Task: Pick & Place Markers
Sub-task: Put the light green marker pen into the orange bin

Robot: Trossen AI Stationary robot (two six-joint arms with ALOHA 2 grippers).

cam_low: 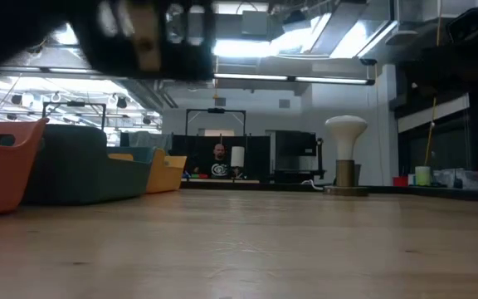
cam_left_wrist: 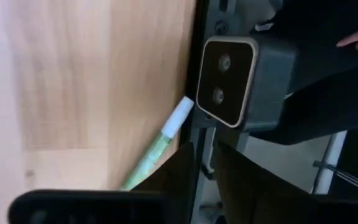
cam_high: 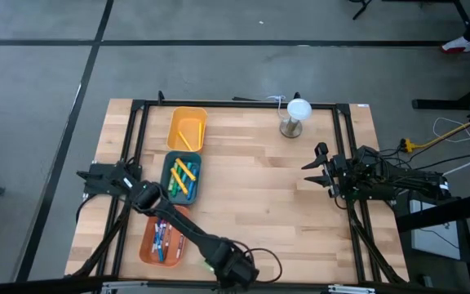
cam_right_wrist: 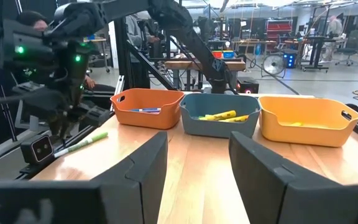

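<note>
Left gripper (cam_left_wrist: 204, 148): the two dark fingers stand slightly parted with a narrow gap and nothing between them. It hangs low at the near edge of the table (cam_left_wrist: 73, 74).

Green marker (cam_left_wrist: 159, 142) with a white cap – lying flat on the wood just beside the outer face of one finger, not pinched. Its capped end points away from the fingertips, along the black frame rail (cam_left_wrist: 199, 37). Whether the finger touches it cannot be told.

Just beyond the fingertips sits a small dark camera box (cam_left_wrist: 229, 81) with a light rim, mounted on the rail.

Right gripper (cam_right_wrist: 197, 163): fingers partly open and empty, held above the right side of the table, well apart from any marker.

Ahead of these fingers, across the wood, three trays stand in a row touching one another:
- orange tray (cam_right_wrist: 143, 116) – blue and red markers (cam_right_wrist: 143, 110) inside;
- teal tray (cam_right_wrist: 219, 127) – yellow markers (cam_right_wrist: 221, 116) inside;
- yellow tray (cam_right_wrist: 306, 130) – two yellow markers (cam_high: 189, 134) inside.

A white mushroom-shaped lamp (cam_high: 298, 110) stands at the far edge.
</note>
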